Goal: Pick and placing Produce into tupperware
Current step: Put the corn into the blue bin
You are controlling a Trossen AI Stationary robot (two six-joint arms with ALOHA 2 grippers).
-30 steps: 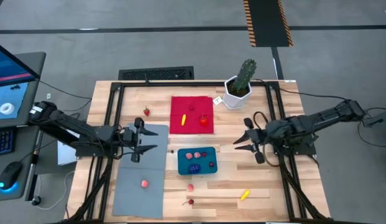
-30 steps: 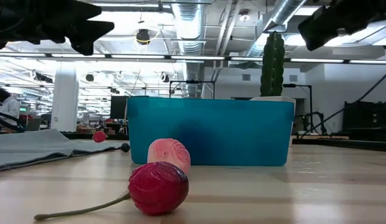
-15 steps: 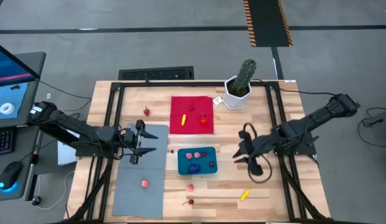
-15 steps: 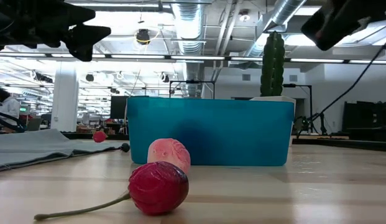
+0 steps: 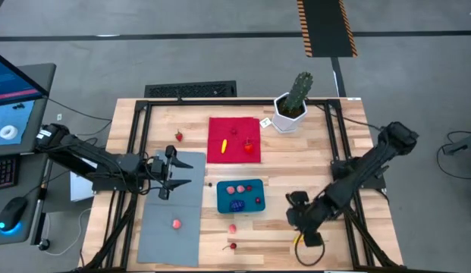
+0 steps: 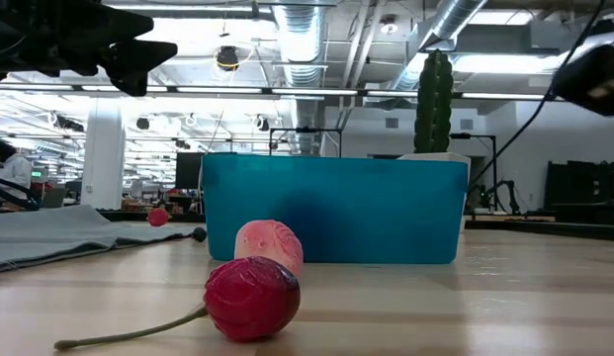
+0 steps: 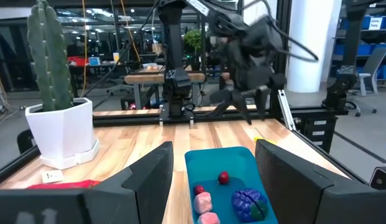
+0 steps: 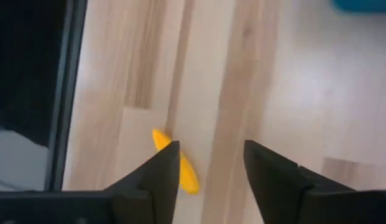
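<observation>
**A:** Your target looks to be the yellow piece [image 8: 178, 163] on the tabletop [image 5: 326, 152] near the front edge, well right of the tub [image 5: 240, 196]. The tub already holds two pink pieces, two red ones and the dark cluster [image 5: 237, 204].

**B:** And your right gripper [image 5: 302, 224]?

**A:** It hangs just over the yellow piece, fingers [image 8: 154, 177] spread and empty. One finger sits nearly on top of the piece rather than beside it.

**B:** So what could spoil it?

**A:** Come straight down and you'd likely press or flick it toward the edge. Shift sideways first so it lies between the fingers.

**B:** The left gripper [image 5: 168, 174]?

**A:** It waits over the grey mat [image 5: 171, 224], fingers apart, holding nothing.
</observation>
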